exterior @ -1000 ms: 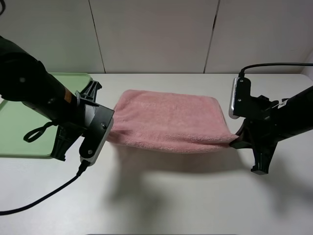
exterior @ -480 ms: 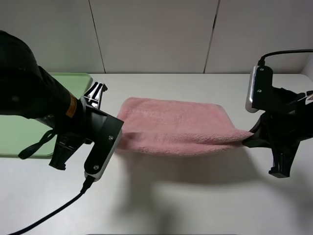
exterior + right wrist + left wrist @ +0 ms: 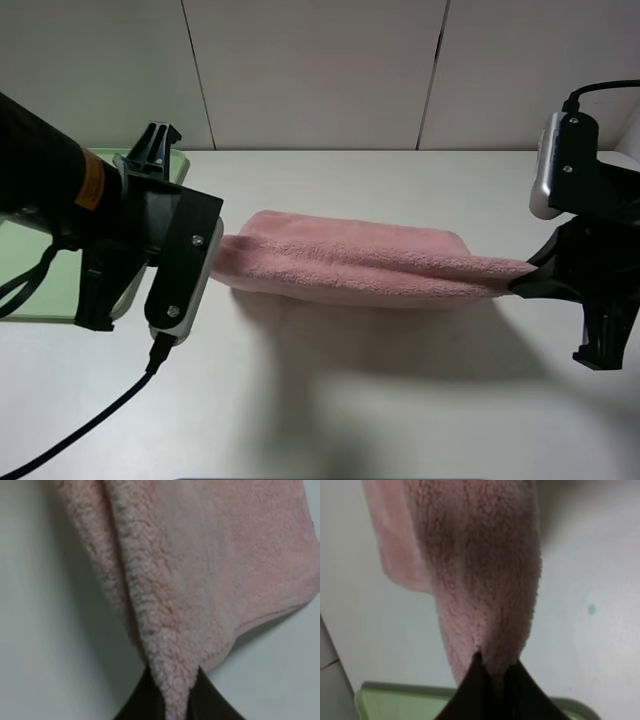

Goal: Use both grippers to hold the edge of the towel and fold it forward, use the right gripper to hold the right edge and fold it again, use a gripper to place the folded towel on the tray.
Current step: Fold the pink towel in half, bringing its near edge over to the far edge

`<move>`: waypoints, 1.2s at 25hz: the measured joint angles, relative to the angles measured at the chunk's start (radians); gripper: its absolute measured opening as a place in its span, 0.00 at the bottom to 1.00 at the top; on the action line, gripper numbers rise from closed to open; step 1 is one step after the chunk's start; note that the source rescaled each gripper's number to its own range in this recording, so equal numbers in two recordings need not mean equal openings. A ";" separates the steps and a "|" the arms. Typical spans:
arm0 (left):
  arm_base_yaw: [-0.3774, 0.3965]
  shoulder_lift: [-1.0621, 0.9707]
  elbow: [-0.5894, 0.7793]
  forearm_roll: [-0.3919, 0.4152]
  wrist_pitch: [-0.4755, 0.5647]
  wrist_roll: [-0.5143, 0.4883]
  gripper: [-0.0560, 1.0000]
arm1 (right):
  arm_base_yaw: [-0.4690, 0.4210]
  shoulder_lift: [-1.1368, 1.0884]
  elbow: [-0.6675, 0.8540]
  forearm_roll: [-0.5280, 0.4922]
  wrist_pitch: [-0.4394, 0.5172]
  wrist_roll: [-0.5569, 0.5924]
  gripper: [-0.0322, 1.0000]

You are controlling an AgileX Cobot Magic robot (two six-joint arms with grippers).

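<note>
Towel [image 3: 350,268] stretched between left pincer [image 3: 493,670] and right pincer [image 3: 520,284] — ends nipped, apparently raised.

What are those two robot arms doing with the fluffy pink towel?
They are folding it. The left gripper and the right gripper are each pinched shut on one end of the towel, holding it stretched between them over the white table. The green tray waits at the left, without the towel.

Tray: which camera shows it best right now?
Exterior high view: the tray sits at far left, though the left arm covers much of it. The left wrist view catches only a green strip of rim; the right wrist view shows none.
</note>
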 joint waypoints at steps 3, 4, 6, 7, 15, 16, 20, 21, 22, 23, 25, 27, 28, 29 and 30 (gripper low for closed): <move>-0.002 -0.022 0.000 -0.001 0.023 -0.009 0.05 | 0.000 -0.014 0.000 0.003 0.018 0.014 0.03; -0.002 -0.026 0.000 -0.002 0.031 -0.012 0.05 | 0.000 -0.017 0.000 0.005 0.028 0.016 0.03; -0.002 -0.029 0.000 -0.003 0.045 -0.013 0.05 | 0.000 -0.026 0.000 0.008 0.043 0.017 0.03; -0.004 -0.029 0.000 -0.005 0.052 -0.013 0.05 | 0.000 -0.030 0.000 0.011 0.051 0.017 0.03; -0.005 -0.029 0.000 -0.011 0.060 -0.014 0.05 | 0.000 -0.037 0.000 0.015 0.070 0.024 0.03; -0.005 -0.029 0.000 -0.012 0.060 -0.014 0.05 | 0.000 -0.037 0.000 0.015 0.070 0.027 0.03; -0.005 -0.025 0.000 -0.028 0.066 -0.017 0.05 | 0.000 -0.037 0.000 0.015 0.052 0.064 0.03; -0.005 -0.019 0.000 -0.029 0.068 -0.018 0.05 | 0.000 -0.037 0.000 0.015 0.043 0.068 0.03; -0.005 -0.009 0.000 -0.029 0.068 -0.018 0.05 | 0.000 -0.037 0.000 0.015 0.036 0.069 0.03; -0.002 0.001 -0.001 -0.031 0.069 -0.021 0.05 | 0.000 -0.037 0.000 0.015 0.027 0.069 0.03; 0.004 0.034 -0.012 -0.033 0.070 -0.023 0.05 | 0.000 -0.025 -0.001 0.015 0.018 0.073 0.03; 0.015 0.064 -0.024 -0.033 0.070 -0.027 0.05 | 0.000 0.009 -0.008 0.015 0.015 0.078 0.03; 0.019 0.078 -0.030 -0.033 0.069 -0.029 0.05 | 0.000 0.029 -0.014 0.015 0.014 0.080 0.03; 0.021 0.091 -0.035 -0.032 0.068 -0.029 0.05 | 0.000 0.056 -0.025 0.015 0.011 0.084 0.03; 0.023 0.100 -0.040 -0.031 0.066 -0.029 0.05 | 0.000 0.083 -0.034 0.015 0.006 0.089 0.03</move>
